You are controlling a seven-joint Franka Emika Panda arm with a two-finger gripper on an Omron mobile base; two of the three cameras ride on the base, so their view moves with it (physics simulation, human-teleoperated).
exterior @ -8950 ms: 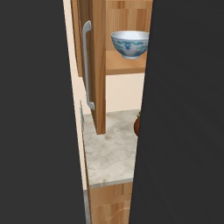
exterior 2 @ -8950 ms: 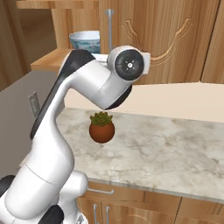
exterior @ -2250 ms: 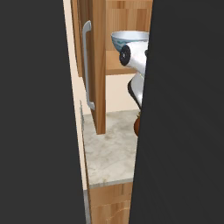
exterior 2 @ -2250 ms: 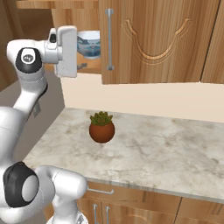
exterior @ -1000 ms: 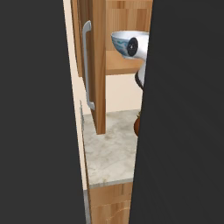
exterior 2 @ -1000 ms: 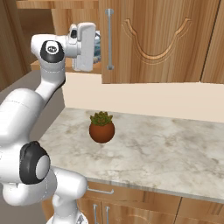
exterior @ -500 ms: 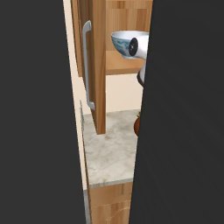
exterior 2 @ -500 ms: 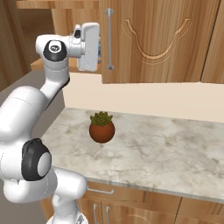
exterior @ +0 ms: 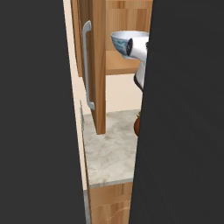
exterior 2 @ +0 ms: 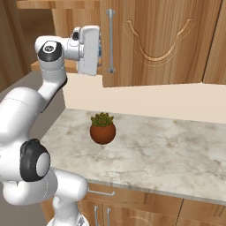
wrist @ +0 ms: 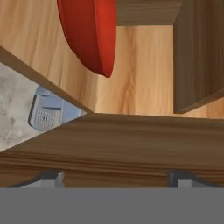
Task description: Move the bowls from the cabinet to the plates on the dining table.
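The gripper [wrist: 116, 177] is hanging at the open cabinet [exterior 2: 154, 39], its fingertips [wrist: 50, 178] standing wide apart with nothing between them, just above the wooden shelf [exterior: 120, 68]. The patterned bowl [exterior: 119, 41] is sitting on that shelf right beside the hand, the red bowl [wrist: 89, 33] is lying deeper inside, and a potted plant [exterior 2: 103, 130] is standing on the counter [exterior 2: 167, 154] below

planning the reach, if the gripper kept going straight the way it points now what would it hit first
Probably the cabinet's wooden door, which lies right ahead of the gripper; the red bowl sits further on. Depth is hard to judge.
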